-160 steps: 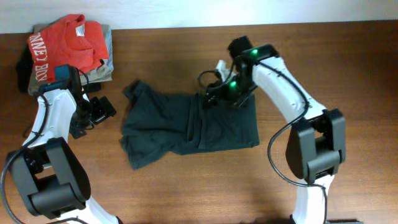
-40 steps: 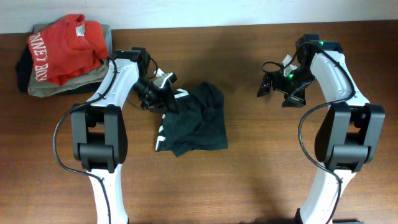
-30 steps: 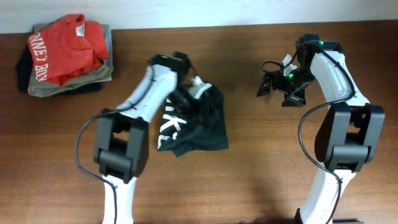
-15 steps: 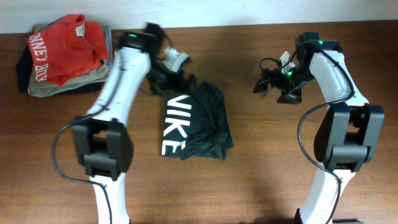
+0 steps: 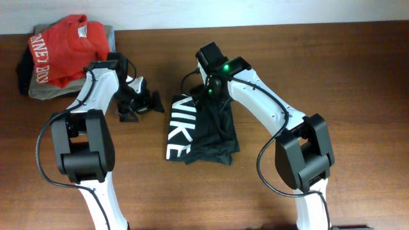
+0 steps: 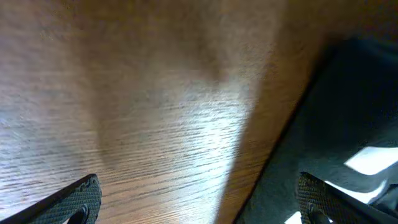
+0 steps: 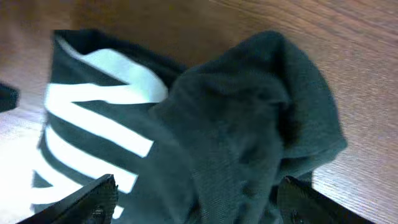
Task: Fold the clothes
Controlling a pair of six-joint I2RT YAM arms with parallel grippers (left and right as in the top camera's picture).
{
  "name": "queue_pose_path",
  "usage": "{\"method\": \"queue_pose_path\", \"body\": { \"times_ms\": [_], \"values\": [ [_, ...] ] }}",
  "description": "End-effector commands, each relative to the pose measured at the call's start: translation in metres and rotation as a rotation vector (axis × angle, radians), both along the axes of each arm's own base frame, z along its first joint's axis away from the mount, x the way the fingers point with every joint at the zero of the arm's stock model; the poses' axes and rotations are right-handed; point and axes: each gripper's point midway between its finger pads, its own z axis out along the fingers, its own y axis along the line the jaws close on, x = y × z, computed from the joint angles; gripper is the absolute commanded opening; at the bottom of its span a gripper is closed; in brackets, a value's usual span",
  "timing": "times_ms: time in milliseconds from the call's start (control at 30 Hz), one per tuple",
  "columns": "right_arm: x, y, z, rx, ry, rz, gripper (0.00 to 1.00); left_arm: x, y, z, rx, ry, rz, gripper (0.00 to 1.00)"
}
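Reaching over the black T-shirt (image 5: 204, 131), the right claw (image 5: 213, 97) hangs spread; the left claw (image 5: 137, 106) gapes beside it.

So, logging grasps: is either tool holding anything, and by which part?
Nothing held: left tool open over the table, right tool open above the black shirt.

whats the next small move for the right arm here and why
Probably lower the right gripper and close on the hump of the black soft T-shirt with white lettering: its jaws stand open right over it, and the shirt lies bunched.
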Motion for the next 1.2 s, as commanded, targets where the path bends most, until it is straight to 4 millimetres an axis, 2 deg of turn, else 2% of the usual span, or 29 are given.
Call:
{"method": "queue_pose_path", "body": {
  "times_ms": [0,67,300,333,367,433,533,633,667,700,800,867,967,1033,1067,1133,1167],
  "values": [
    [0.009,-0.008,-0.020,-0.049,0.011,-0.046,0.75,0.001,0.000,0.004,0.001,-0.018,0.005,0.99],
    [0.008,-0.008,-0.027,-0.057,0.023,-0.046,0.63,0.001,0.000,0.004,0.001,-0.021,0.005,0.99],
    [0.015,-0.017,-0.028,-0.085,-0.001,-0.068,0.15,0.002,0.000,0.004,0.001,-0.026,0.004,0.99],
    [0.018,-0.023,-0.027,-0.101,-0.009,-0.095,0.07,0.002,0.000,0.004,0.001,-0.026,0.003,0.99],
    [0.022,-0.031,-0.027,-0.111,-0.016,-0.114,0.04,0.002,0.000,0.004,0.001,-0.026,0.003,0.99],
    [0.032,-0.049,-0.023,-0.117,-0.018,-0.154,0.04,0.002,0.000,0.004,0.001,-0.026,0.003,0.99],
    [0.047,-0.095,-0.014,-0.145,-0.008,-0.251,0.04,0.003,-0.001,0.004,0.001,-0.030,0.002,0.99],
    [0.042,-0.140,-0.017,-0.234,0.035,-0.323,0.04,0.004,0.001,0.003,0.013,-0.031,0.003,0.99],
    [0.042,-0.149,-0.017,-0.249,0.042,-0.338,0.04,0.004,0.002,0.003,0.016,-0.032,0.002,0.99],
    [0.040,-0.155,-0.018,-0.253,0.053,-0.350,0.10,0.004,0.002,0.003,0.016,-0.032,0.002,0.99],
    [0.034,-0.166,-0.019,-0.278,0.084,-0.362,0.51,0.004,0.002,0.003,0.016,-0.031,0.002,0.99],
    [0.020,-0.176,-0.011,-0.301,0.147,-0.390,0.56,0.003,0.002,0.003,0.016,-0.029,0.002,0.99],
    [0.005,-0.173,0.018,-0.250,0.222,-0.404,0.59,0.003,0.002,0.003,0.016,-0.029,0.002,0.99],
    [-0.005,-0.139,0.027,-0.074,0.296,-0.267,0.60,0.003,0.001,0.003,0.015,-0.029,0.002,0.99],
    [-0.013,-0.124,0.028,-0.003,0.333,-0.189,0.63,0.003,0.001,0.003,0.015,-0.029,0.002,0.99],
    [-0.026,-0.118,0.016,0.004,0.381,-0.153,0.63,0.003,0.001,0.003,0.015,-0.028,0.001,0.99],
    [-0.035,-0.115,0.002,-0.005,0.415,-0.142,0.60,0.003,-0.001,0.003,0.015,-0.028,-0.003,0.99]
  ]
}}
